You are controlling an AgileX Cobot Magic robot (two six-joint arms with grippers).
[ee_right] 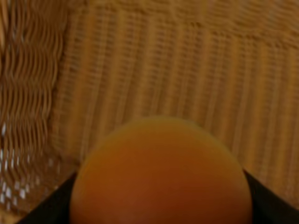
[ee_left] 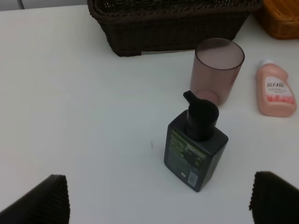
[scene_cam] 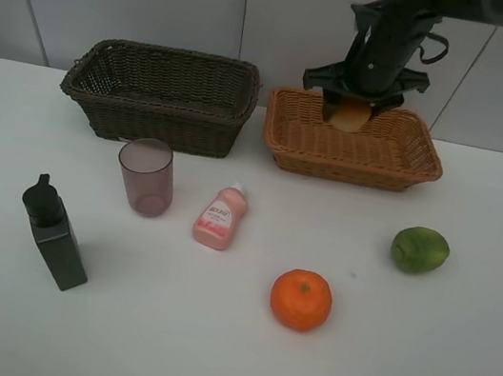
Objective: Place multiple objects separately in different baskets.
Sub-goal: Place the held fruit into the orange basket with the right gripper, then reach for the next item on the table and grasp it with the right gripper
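My right gripper (scene_cam: 350,106) hangs over the back of the light orange-tan basket (scene_cam: 400,165), shut on the red-yellow round fruit (scene_cam: 349,118). That fruit (ee_right: 159,172) fills the right wrist view, above the basket's woven floor (ee_right: 177,70). My left gripper (ee_left: 159,205) is open, with the dark green pump bottle (ee_left: 195,144) standing just ahead of its fingertips (ee_left: 44,200). The pump bottle (scene_cam: 55,237), pink cup (scene_cam: 146,176), small pink bottle (scene_cam: 221,217), tangerine (scene_cam: 301,300) and green fruit (scene_cam: 420,249) rest on the white table. The dark brown basket (scene_cam: 158,110) stands at the back left.
The two baskets sit side by side against the back edge of the table (scene_cam: 204,354), near a white wall. The pink cup (ee_left: 217,70) and the lying pink bottle (ee_left: 275,91) are close beyond the pump bottle. The left arm is outside the exterior high view.
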